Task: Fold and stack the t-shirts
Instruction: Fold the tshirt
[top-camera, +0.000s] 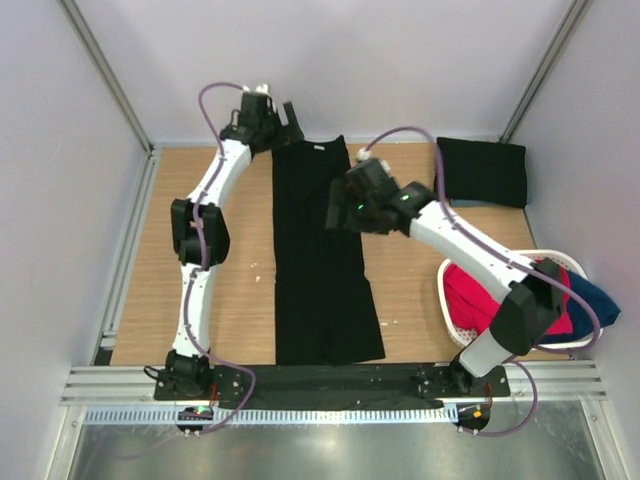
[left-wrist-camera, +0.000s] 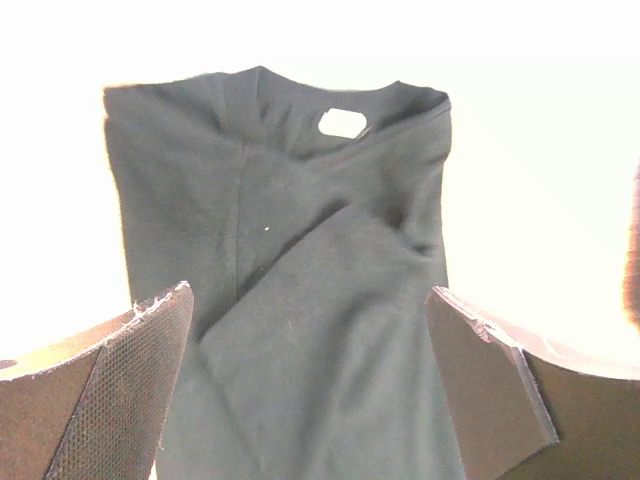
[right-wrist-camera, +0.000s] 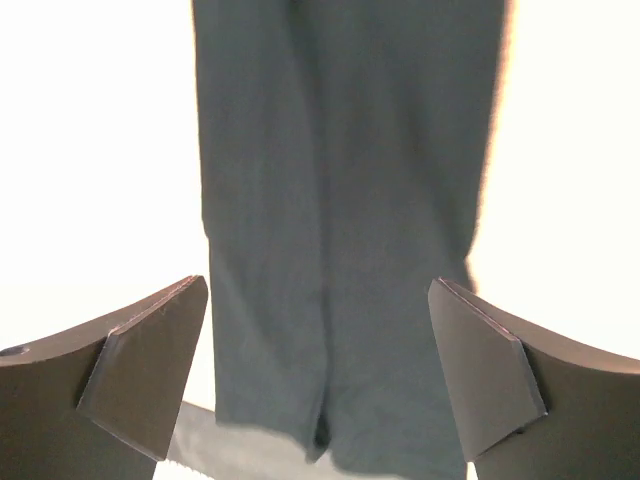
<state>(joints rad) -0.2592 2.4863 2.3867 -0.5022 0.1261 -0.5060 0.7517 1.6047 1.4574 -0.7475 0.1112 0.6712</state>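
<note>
- Top external view: a long folded t-shirt (top-camera: 322, 270) lies along the table's (top-camera: 230, 300) middle, collar toward the far edge.
- The left gripper (top-camera: 290, 118) by its collar and the right gripper (top-camera: 335, 212) above its middle have their fingers apart, empty.

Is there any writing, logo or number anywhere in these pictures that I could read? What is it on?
No text can be read in any view.
White neck tag inside the collar of the long black t-shirt: washed out by glare, so no letters can be made out.
Folded black t-shirt in the far corner: no print showing.
White basket: no label visible.
</note>
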